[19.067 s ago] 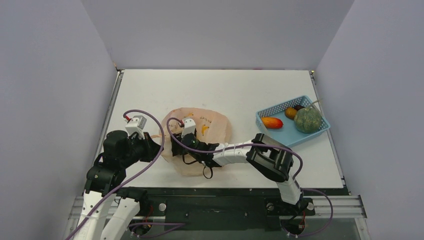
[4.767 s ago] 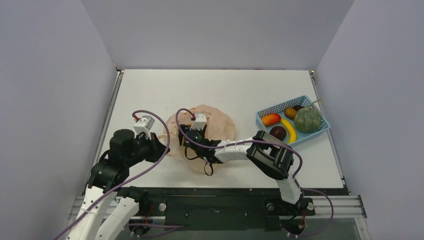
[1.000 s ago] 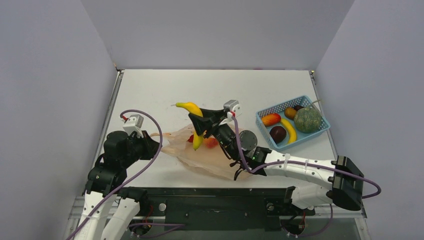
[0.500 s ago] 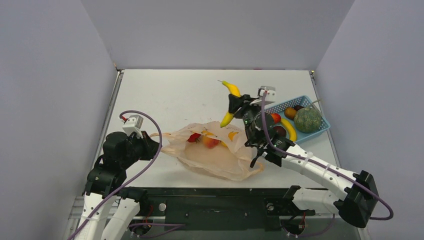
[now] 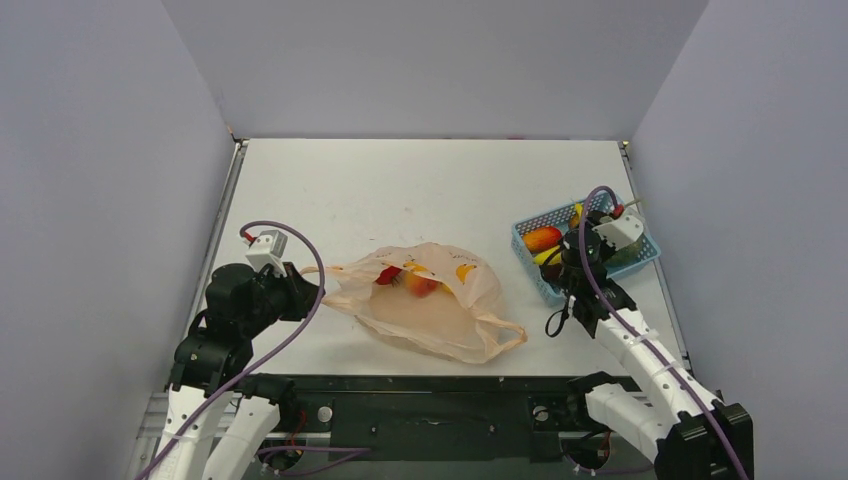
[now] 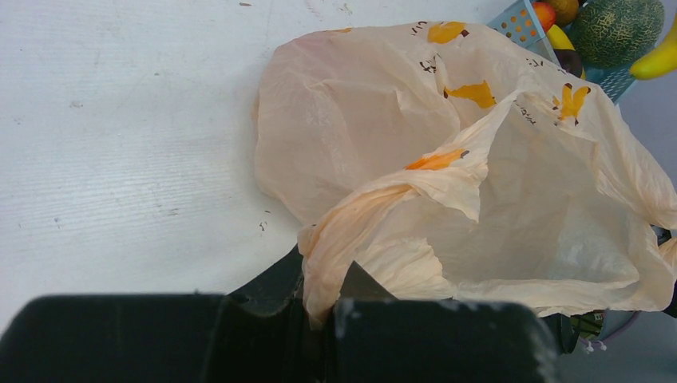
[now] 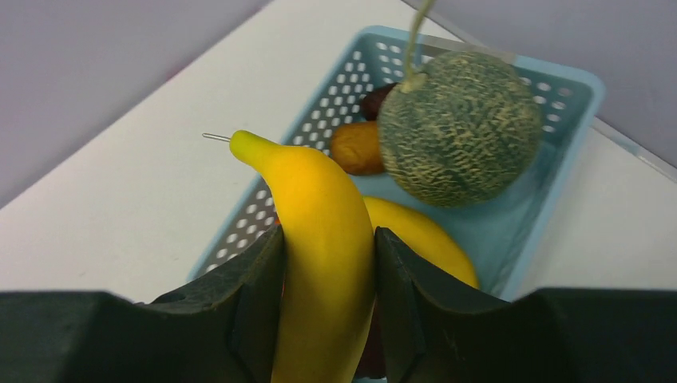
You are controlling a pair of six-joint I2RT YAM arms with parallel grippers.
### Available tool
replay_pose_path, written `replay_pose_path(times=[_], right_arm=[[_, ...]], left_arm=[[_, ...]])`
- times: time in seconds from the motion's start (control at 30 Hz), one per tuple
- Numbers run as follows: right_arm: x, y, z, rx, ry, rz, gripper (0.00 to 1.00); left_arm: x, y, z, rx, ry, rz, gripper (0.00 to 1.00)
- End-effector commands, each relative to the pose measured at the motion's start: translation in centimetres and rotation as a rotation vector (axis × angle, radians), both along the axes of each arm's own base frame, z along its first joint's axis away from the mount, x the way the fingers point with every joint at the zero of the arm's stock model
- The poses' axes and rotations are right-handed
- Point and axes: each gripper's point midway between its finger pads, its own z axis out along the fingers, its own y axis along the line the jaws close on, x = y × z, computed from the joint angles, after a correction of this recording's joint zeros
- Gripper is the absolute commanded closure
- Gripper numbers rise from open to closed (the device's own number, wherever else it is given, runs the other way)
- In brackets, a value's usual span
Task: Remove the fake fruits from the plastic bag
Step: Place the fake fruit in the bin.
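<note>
The peach-orange plastic bag (image 5: 440, 310) lies on the table with a red fruit (image 5: 388, 275) and a peach one (image 5: 423, 285) showing through it. My left gripper (image 5: 313, 293) is shut on the bag's bunched handle (image 6: 351, 231) and holds that end up. My right gripper (image 5: 572, 252) is shut on a yellow banana (image 7: 323, 215) and holds it just above the light blue basket (image 7: 319, 104). In the basket lie a second banana (image 7: 427, 235), the green melon (image 7: 459, 128), an orange-brown fruit (image 7: 357, 148), a dark maroon one (image 7: 374, 100) and the red-yellow mango (image 5: 541, 239).
The basket (image 5: 524, 243) stands at the table's right side, close to the right edge. The bag's free loop handle (image 5: 505, 332) trails toward the near edge. Grey walls enclose the table on three sides.
My right arm has swung right with the banana, from high above the bag to just over the basket. The bag has settled a little. The left arm has not moved.
</note>
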Motion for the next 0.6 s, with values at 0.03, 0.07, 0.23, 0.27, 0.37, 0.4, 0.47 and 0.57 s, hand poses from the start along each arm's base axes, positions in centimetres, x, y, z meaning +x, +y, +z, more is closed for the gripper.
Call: replay_pose_path(times=[0.03,0.07,0.23,0.27,0.37,0.4,0.47,0.57], right_arm=[[-0.2,-3.9,-2.4,0.005,0.088,-0.149,1.00],[0.2,-3.9,-3.3,-0.009,0.130,-0.138,1.00],[1.8,-3.5,-4.6,-0.066,0.256,-0.095,1.00],[1.6,-3.8,-5.3,-0.085,0.293,-0.105,1.00],[1.3,-4.9,-5.4,-0.145,0.333,-0.156,1.00],[1.3,-5.0,-5.5,-0.155,0.344,-0.157,1.00],[1.5,-5.2,-5.4,-0.178,0.358,-0.159,0.96],[1.5,-5.5,-5.7,-0.208,0.377,-0.165,0.89]], left_arm=[[0.7,-0.1,1.1,-0.005,-0.051,-0.007,1.00],[0.7,-0.1,1.1,-0.005,-0.052,-0.007,1.00],[0.5,-0.2,1.3,-0.007,-0.063,-0.011,1.00],[0.5,-0.1,1.4,-0.008,-0.068,-0.010,1.00],[0.4,-0.2,1.5,-0.010,-0.076,-0.015,1.00],[0.4,-0.2,1.6,-0.010,-0.078,-0.015,1.00],[0.3,-0.2,1.6,-0.012,-0.080,-0.017,1.00],[0.2,-0.2,1.7,-0.012,-0.086,-0.017,1.00]])
